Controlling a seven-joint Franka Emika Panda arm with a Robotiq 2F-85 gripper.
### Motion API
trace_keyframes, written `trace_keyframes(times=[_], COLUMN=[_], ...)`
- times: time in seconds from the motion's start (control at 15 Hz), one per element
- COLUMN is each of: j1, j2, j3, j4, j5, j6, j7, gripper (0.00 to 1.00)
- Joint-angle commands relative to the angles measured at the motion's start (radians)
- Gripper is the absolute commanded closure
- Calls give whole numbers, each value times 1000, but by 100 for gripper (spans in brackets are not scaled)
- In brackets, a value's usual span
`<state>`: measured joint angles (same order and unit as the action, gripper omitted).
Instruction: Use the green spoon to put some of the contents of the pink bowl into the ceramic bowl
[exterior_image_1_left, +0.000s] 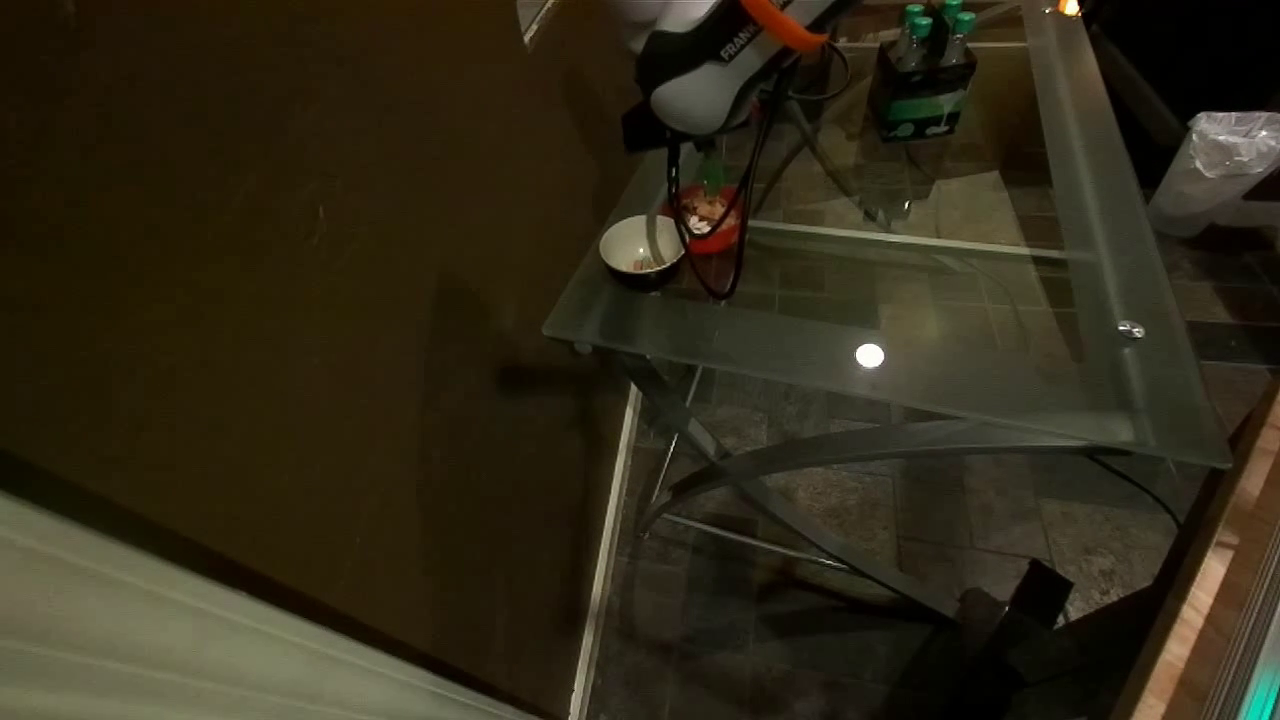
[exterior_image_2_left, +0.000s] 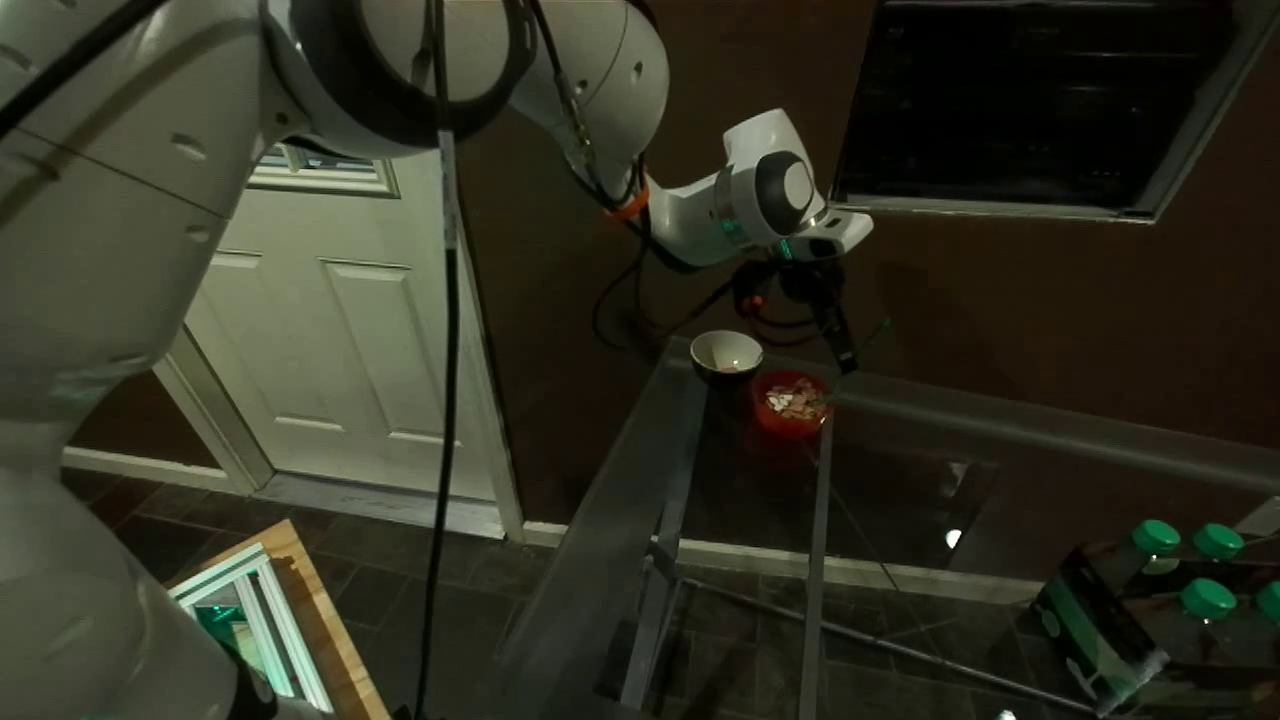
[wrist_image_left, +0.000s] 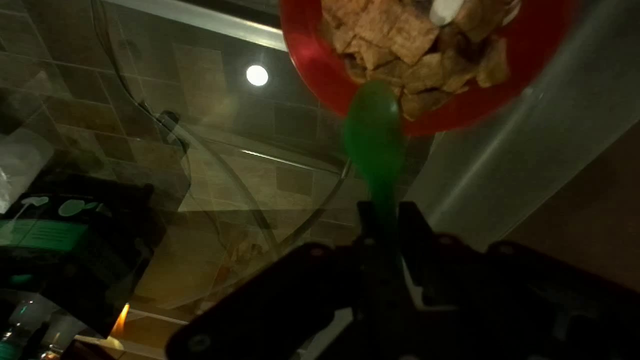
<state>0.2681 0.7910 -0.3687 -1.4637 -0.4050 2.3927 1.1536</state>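
Glossy green spoon (wrist_image_left: 376, 130): held up, tilted head-down; tip over the rim of the round reddish-pink bowl (exterior_image_2_left: 787, 428), at the edge of its contents. Contact with them: can't tell.
Black two-finger gripper (wrist_image_left: 389, 216): pinching the spoon handle, one finger each side; in an exterior view the handle end (exterior_image_2_left: 884, 325) sticks out past the fingers.
Brown square flakes (wrist_image_left: 400, 50): in the pink bowl, with some white pieces (wrist_image_left: 446, 9).
Ceramic bowl (exterior_image_1_left: 630, 238), round, white inside, dark outside: upright, just beside the pink bowl in both exterior views; a few small bits (exterior_image_1_left: 643, 265) at the bottom. Bowls touching or not: unclear.
Clear glass table with frosted border (exterior_image_1_left: 1115, 270): carries both bowls, near a corner by the brown wall (exterior_image_1_left: 300, 250).
White-and-grey Franka arm (exterior_image_2_left: 695, 220): over the table, wrist above the bowls; black cable loop (exterior_image_1_left: 740, 268) hangs across the pink bowl in an exterior view.
Black-and-green cardboard carrier (exterior_image_1_left: 922, 108) of green-capped bottles (exterior_image_1_left: 915, 48): on the table, well apart from the bowls.
White panelled door (exterior_image_2_left: 370, 340): behind the arm, in an exterior view.
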Motion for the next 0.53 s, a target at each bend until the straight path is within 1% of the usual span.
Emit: trace_keyframes(times=[0.0, 0.27, 0.47], j1=[25, 34, 38], j2=[5, 15, 26], j3=[-20, -21, -14], j4=[-2, 4, 18], j5=[-72, -111, -115], j6=[8, 3, -1], j7=[74, 107, 129], gripper=[96, 96, 96])
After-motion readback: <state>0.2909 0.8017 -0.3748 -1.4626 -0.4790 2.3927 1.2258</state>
